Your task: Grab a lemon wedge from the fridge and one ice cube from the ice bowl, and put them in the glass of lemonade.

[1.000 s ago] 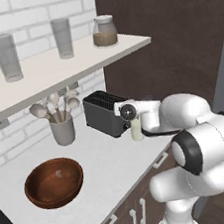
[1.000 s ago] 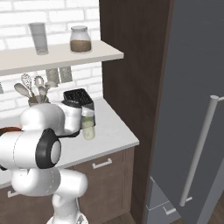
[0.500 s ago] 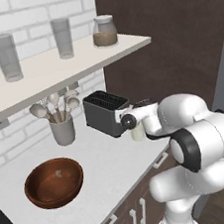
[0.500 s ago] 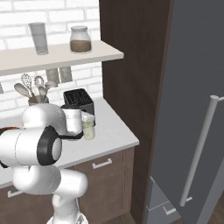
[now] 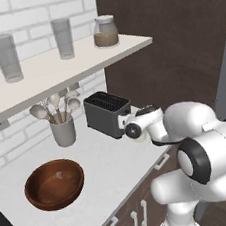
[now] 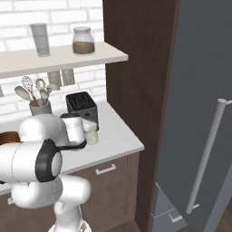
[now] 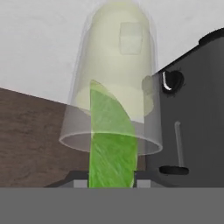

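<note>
The glass of lemonade (image 7: 116,87) stands on the white counter beside the black toaster (image 7: 192,109), with a pale ice cube (image 7: 131,37) floating in its liquid. My gripper (image 7: 111,183) hovers at the glass's near rim, shut on the yellow-green lemon wedge (image 7: 109,140). The wedge's tip reaches over the rim. From the right base the glass (image 6: 92,134) shows just past my gripper (image 6: 85,131). From the left base my gripper (image 5: 137,132) hides most of it. The wooden ice bowl (image 5: 31,188) lies further left on the counter. The grey fridge (image 6: 199,90) stands open on the right.
A grey utensil cup (image 5: 63,132) stands left of the toaster (image 5: 106,113). The shelf (image 5: 77,59) above carries tall clear glasses and a jar of brown contents. Dark brown cabinet (image 6: 136,54) rises between counter and fridge. The counter's front edge (image 6: 113,156) is near the glass.
The hand has sunk a little toward the glass, carrying the lemon wedge with it. The bowl, toaster and glass have stayed put.
</note>
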Robot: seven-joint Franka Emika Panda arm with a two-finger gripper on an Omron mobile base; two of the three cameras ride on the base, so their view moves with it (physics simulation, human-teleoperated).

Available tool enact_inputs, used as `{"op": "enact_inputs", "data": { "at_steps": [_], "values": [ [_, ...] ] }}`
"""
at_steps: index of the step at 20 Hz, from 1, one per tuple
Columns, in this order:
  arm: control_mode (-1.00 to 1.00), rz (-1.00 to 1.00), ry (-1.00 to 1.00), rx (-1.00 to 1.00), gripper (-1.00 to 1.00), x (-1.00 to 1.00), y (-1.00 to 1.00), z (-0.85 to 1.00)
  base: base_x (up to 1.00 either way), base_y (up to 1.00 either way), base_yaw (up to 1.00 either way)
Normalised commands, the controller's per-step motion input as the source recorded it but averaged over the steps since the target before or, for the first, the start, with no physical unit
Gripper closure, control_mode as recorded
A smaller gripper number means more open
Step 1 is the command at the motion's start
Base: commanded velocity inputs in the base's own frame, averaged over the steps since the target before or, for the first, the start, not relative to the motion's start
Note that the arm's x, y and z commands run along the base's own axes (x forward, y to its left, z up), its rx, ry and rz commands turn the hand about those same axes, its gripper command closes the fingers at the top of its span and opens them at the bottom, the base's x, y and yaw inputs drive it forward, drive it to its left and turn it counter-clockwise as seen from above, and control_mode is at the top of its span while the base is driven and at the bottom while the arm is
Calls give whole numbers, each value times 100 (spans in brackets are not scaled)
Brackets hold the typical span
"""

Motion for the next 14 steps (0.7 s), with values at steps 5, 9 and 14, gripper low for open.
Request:
{"op": "enact_inputs", "data": {
  "at_steps": [5, 9, 14],
  "values": [
    [-100, 0, -15, 0, -100, -15, 0, 28, 0, 0, 0],
    [-100, 0, -9, 0, -100, -2, 0, 13, 0, 0, 0],
    [-100, 0, -4, 0, -100, -15, 0, 2, 0, 0, 0]
  ]
}}
